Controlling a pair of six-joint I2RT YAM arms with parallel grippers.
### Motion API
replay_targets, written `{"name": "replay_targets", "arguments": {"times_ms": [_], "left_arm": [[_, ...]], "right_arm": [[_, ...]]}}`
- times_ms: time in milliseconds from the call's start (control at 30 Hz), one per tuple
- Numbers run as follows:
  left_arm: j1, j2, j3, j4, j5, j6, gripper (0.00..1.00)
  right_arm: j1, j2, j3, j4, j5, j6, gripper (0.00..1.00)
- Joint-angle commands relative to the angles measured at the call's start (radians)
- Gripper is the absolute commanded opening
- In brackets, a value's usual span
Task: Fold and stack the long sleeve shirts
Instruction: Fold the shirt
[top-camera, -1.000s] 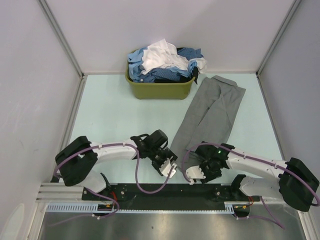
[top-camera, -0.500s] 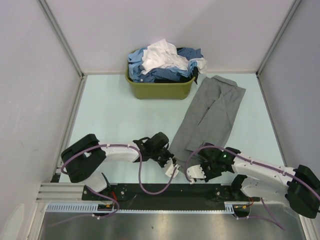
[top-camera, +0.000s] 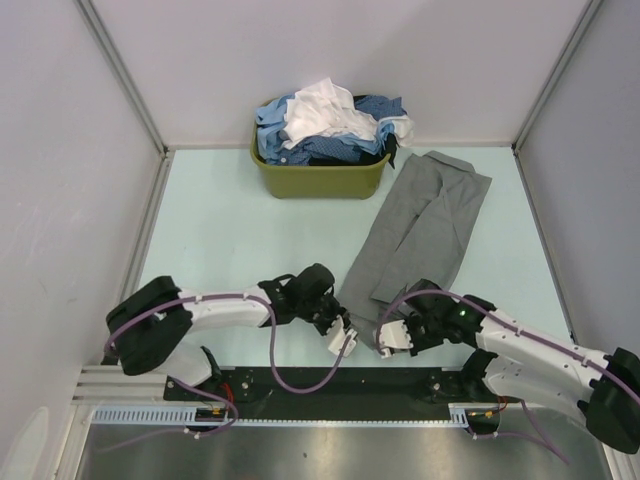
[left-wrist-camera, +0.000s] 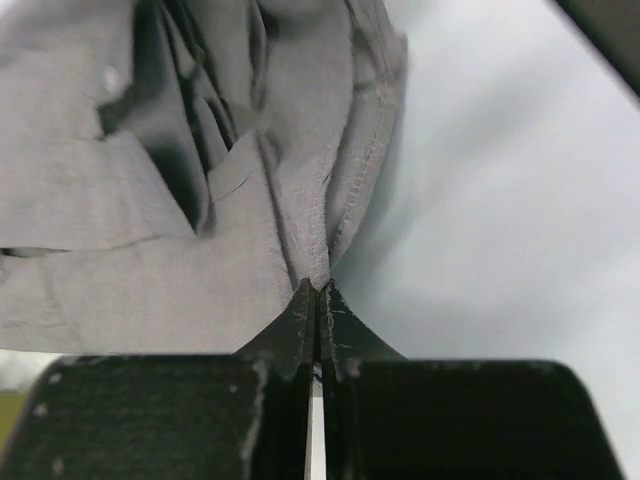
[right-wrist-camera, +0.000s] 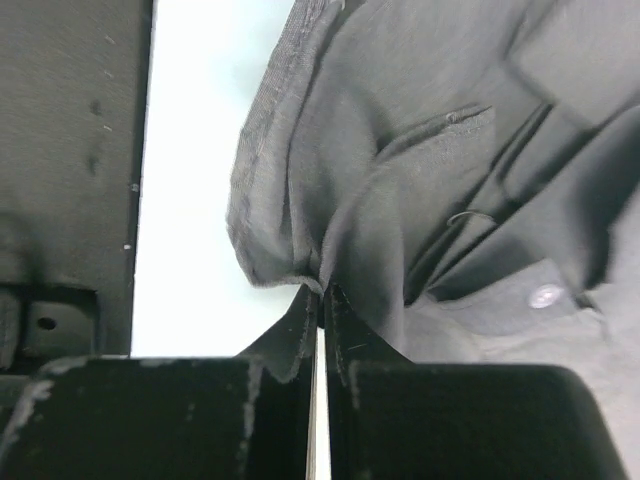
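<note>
The grey long sleeve shirt (top-camera: 420, 230) lies folded into a long strip on the table, running from the back right towards the arms. My left gripper (top-camera: 343, 318) is shut on its near left corner. The left wrist view shows the hem (left-wrist-camera: 330, 215) pinched between the closed tips of that gripper (left-wrist-camera: 318, 290). My right gripper (top-camera: 386, 322) is shut on the near right corner. In the right wrist view the grey cloth (right-wrist-camera: 450, 200) bunches up from the closed tips of that gripper (right-wrist-camera: 321, 292). More long sleeve shirts (top-camera: 330, 125), blue, dark blue and white, are piled in the basket.
The olive-green basket (top-camera: 320, 182) stands at the back centre, just left of the grey shirt's far end. Grey walls enclose the pale table (top-camera: 220, 240) on the left, back and right. A black rail (top-camera: 330, 380) runs along the near edge.
Both grippers have gone from open to shut on the grey shirt's near edge. The right arm's elbow has swung out to the right and lower.
</note>
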Motion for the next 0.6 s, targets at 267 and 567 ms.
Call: {"name": "replay_targets", "arguments": {"times_ms": [267,567], "left_arm": [[-0.024,-0.177,0.096,-0.304,0.157,-0.025,0.00],[0.105,0.080,0.475,-0.441,0.217,-0.035,0.00]], "right_arm": [[0.136,-0.078,0.178,-0.134,-0.015,0.179,0.00],[-0.168,-0.024,0.275,-0.122,-0.118,0.135,0.00]]}}
